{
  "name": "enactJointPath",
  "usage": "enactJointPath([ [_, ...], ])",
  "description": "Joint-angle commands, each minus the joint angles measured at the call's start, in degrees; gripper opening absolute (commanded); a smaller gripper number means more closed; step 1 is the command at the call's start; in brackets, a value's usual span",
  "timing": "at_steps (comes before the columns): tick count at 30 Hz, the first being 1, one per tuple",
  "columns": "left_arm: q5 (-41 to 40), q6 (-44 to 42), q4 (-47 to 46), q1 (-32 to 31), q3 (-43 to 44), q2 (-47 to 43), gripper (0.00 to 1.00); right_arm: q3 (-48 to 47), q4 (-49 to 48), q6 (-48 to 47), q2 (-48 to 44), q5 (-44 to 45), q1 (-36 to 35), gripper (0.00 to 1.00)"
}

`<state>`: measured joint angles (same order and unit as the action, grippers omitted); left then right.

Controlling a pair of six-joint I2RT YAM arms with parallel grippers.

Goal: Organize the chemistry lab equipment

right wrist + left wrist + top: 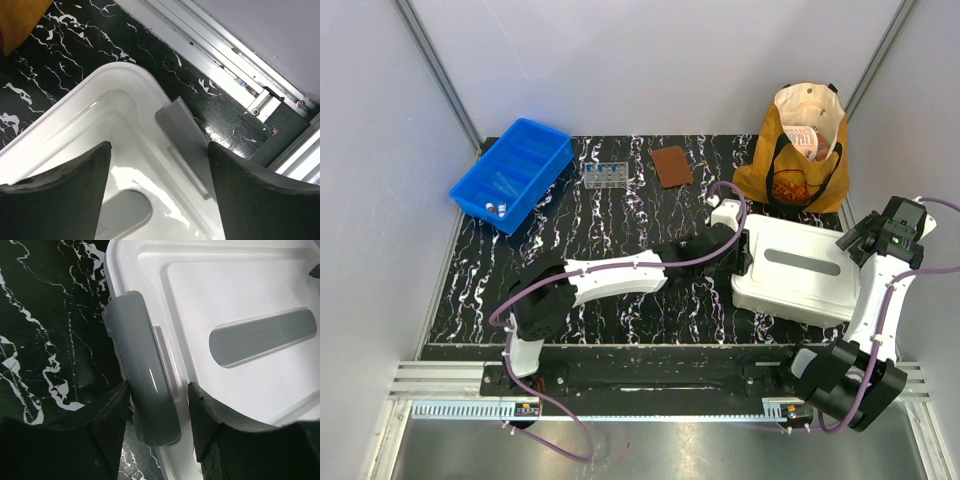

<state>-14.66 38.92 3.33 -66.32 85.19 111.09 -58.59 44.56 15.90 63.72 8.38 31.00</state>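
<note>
Left arm (620, 275): base at 7 o'clock in the top view, forearm lying low and stretched toward 2 o'clock.
Left gripper (157, 390): angled downward, jaws parted about halfway.
Right arm (873, 300): base at 5 o'clock, white link rising toward 12 o'clock, wrist bent toward 9 o'clock.
Right gripper (160, 155): angled downward, jaws spread wide.

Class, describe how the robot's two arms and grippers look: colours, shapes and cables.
The left arm and right arm have white shell links between black joints, with a purple cable looping along each. The left gripper and right gripper have matte black, wedge-shaped fingers with rough edges.
</note>
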Motion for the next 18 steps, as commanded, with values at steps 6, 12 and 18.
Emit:
enactJointPath([
  [6, 14.4, 3.4, -6.1, -4.3, 2.7, 5.0, 0.53, -12.9, 4.8, 1.1, 0.8, -6.0, -1.7, 0.97],
  [12, 14.0, 3.2, -6.8, -4.3, 2.9, 4.8, 0.53, -18.6, 6.9, -0.4, -0.8, -17.8, -1.9, 1.0],
  [18, 8.5, 0.0, -5.8, -2.1, -0.8, -3.2, 0.58, -18.1, 7.8, -0.2, -6.2, -28.6, -4.5, 1.0],
])
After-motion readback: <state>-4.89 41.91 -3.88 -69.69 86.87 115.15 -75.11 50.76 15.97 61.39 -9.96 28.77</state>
